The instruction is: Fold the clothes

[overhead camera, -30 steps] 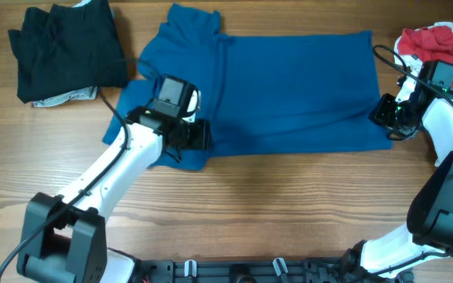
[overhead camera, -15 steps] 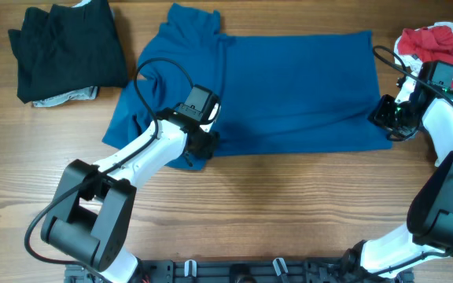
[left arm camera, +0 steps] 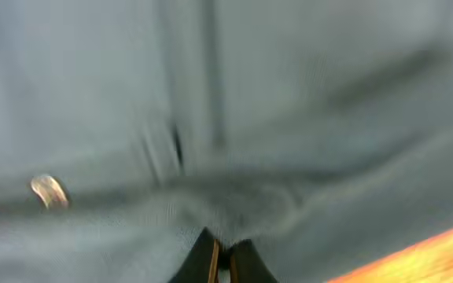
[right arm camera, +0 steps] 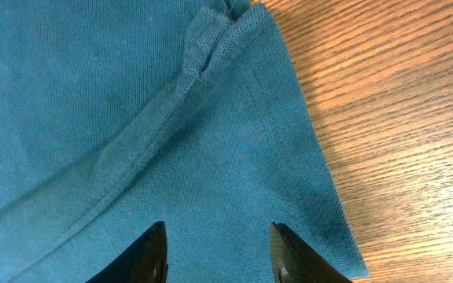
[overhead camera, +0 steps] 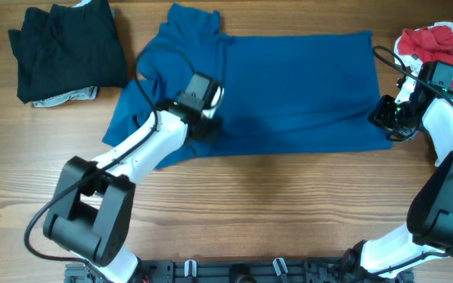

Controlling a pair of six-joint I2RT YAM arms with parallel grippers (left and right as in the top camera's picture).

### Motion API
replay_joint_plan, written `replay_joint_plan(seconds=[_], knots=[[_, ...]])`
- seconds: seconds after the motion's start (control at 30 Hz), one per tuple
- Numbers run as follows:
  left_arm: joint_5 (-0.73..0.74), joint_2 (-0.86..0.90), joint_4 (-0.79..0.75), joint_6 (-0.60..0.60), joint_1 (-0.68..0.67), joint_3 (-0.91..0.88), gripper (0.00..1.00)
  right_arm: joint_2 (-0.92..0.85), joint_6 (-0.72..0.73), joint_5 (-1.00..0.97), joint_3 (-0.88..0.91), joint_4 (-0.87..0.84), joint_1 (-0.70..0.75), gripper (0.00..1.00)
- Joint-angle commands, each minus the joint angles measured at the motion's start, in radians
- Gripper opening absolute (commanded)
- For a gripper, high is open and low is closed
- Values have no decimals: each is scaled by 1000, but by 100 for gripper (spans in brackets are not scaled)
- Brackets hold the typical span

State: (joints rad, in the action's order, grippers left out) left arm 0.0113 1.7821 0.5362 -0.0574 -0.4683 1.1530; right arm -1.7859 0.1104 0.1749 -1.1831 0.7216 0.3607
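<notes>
The deep-blue shirt [overhead camera: 297,86] lies spread across the middle of the wooden table [overhead camera: 274,212], collar to the left. My left gripper [overhead camera: 204,126] rests on its lower left part. In the blurred left wrist view the shirt [left arm camera: 289,94] fills the frame and puckers around the left gripper [left arm camera: 223,250], which is shut on the cloth. My right gripper [overhead camera: 385,116] hovers at the shirt's lower right corner. In the right wrist view the right gripper [right arm camera: 220,253] stands open over the shirt's hem [right arm camera: 93,94], one finger [right arm camera: 152,253] on each side, nothing pinched.
A folded black garment [overhead camera: 65,47] lies on a pale grey one [overhead camera: 75,97] at the back left. A red-and-white garment [overhead camera: 437,43] is bunched at the back right, just behind the right arm. Bare wood [right arm camera: 399,118] borders the shirt's corner.
The left gripper moved right, then up onto the shirt, and closed on the cloth; the shirt's lower left flap has shifted with it. The right arm has not moved.
</notes>
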Motion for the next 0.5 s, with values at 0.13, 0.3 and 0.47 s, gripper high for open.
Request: replay_joint_plan(seconds=[0.13,0.3,0.47], knots=[[-12,-39,-219,5,52,59,4,-24,0,-18,1,-2,-4,42],[-12,-27,-233,5,52,59,41,-24,1,-18,1,-3,-4,42],[-29,-30,-132,0,76,59,61,-24,-3,-18,1,-1,-4,42]])
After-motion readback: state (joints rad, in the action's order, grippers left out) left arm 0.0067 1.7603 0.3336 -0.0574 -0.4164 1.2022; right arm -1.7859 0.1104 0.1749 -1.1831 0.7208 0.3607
